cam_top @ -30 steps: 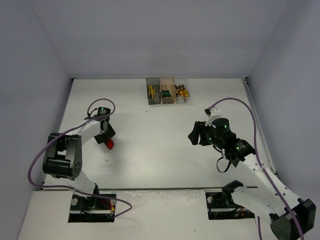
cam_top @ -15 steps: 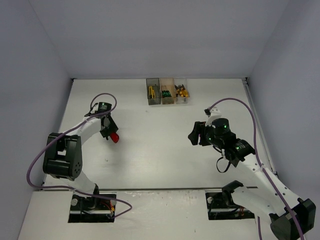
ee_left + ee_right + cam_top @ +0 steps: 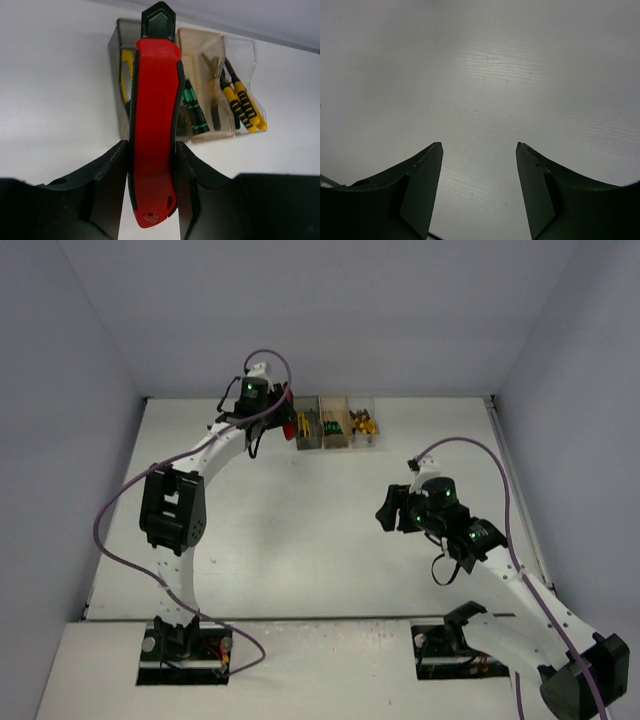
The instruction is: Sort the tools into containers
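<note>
At the far left of the row, the left gripper pinches a red-handled cutter between its pads. The black tip of the cutter points toward the containers, and in the top view it hangs just beside the left edge of the smoky grey bin, apparently above the table and not yet inside. That bin already holds a yellow-handled tool. Next to it, the orange-tinted bin carries the green-and-black screwdrivers. The clear bin at the right end seems to hold the yellow-and-black-handled pliers, though the bin walls overlap in the wrist view. Well to the right and nearer the bases, the right gripper hovers over the white table with its fingers spread and nothing between them. No other tool shows loose on the table, so the sorting looks nearly done. What is left is to lower the cutter into a bin, probably the grey one, and let go.
</note>
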